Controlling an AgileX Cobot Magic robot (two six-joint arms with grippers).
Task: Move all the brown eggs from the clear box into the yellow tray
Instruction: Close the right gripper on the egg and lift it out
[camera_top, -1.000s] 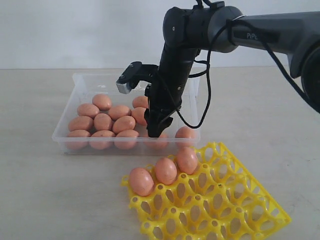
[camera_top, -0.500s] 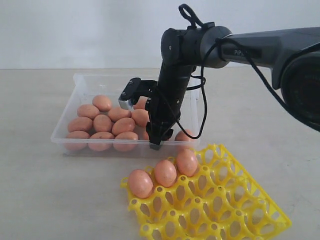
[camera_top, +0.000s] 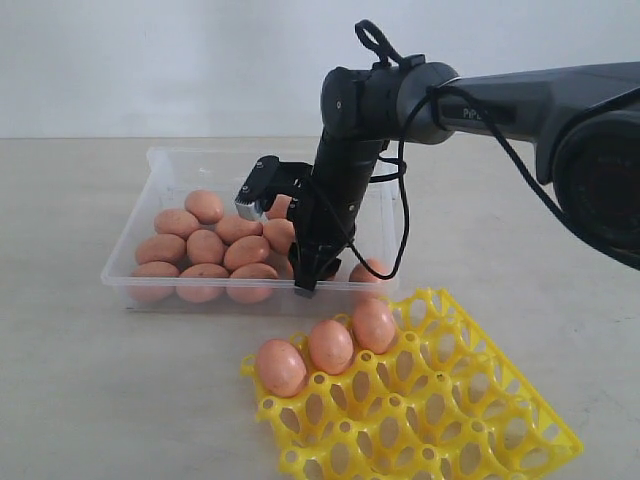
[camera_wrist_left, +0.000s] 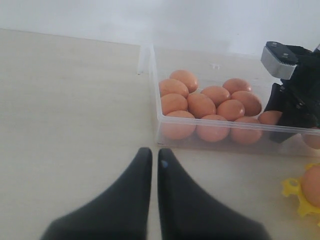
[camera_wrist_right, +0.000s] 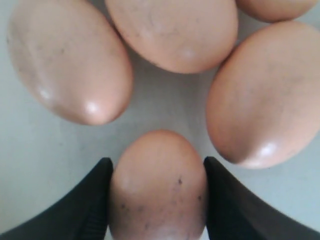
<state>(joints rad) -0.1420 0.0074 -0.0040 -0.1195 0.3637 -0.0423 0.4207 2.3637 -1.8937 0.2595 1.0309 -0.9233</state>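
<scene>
The clear box (camera_top: 168, 163) holds several brown eggs (camera_top: 205, 245) in a loose cluster. My right gripper (camera_top: 308, 281) reaches down into the box's near right part. In the right wrist view its fingers (camera_wrist_right: 97, 200) press both sides of one speckled brown egg (camera_wrist_right: 157, 185), which lies against the box floor with three other eggs close around it. The yellow tray (camera_top: 450, 420) lies in front of the box with three eggs (camera_top: 331, 345) in its row of cups nearest the box. My left gripper (camera_wrist_left: 150, 152) is shut and empty over the table, short of the box's near corner (camera_wrist_left: 159, 135).
The right arm's wrist camera block (camera_top: 257, 188) and a looping cable (camera_top: 400, 230) hang over the box. One egg (camera_top: 370, 270) sits in the box's near right corner beside the gripper. A pale wall rises behind the beige table (camera_top: 80, 380).
The right arm has come down lower into the box, and its fingertips have sunk among the eggs near the front wall. The tray's eggs have not moved.
</scene>
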